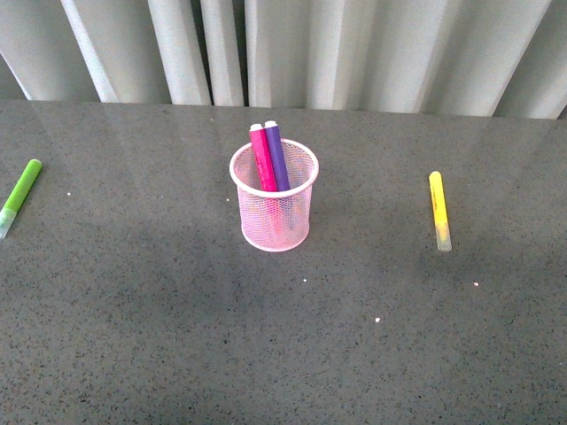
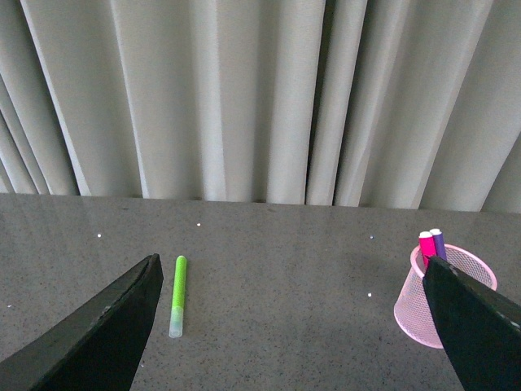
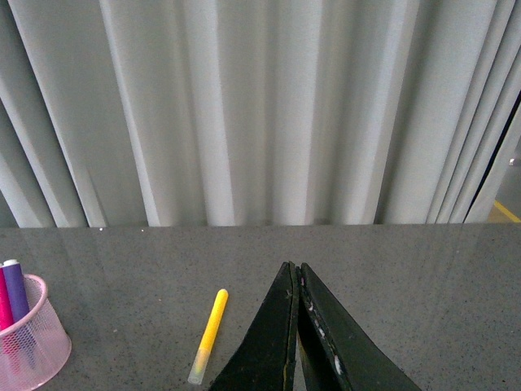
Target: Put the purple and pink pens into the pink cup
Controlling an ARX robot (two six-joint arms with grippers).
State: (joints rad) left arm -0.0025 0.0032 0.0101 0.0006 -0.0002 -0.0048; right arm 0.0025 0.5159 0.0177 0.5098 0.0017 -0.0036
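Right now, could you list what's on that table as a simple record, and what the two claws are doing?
pink cup: upright, mid-table
pink pen: standing in the cup
purple pen: in the cup, beside the pink one
green marker: lying flat, left of the cup
yellow marker: lying flat, right of the cup
left gripper: open, empty
right gripper: shut, empty

Table [image 1: 283, 354] lies open around pink cup [image 1: 274, 208] — green marker [image 1: 19, 195], yellow marker [image 1: 439, 209] well apart.

backdrop: pleated pale-grey curtain [image 1: 354, 53] | surface: dark grey speckled tabletop [image 1: 283, 354] | light: soft, even
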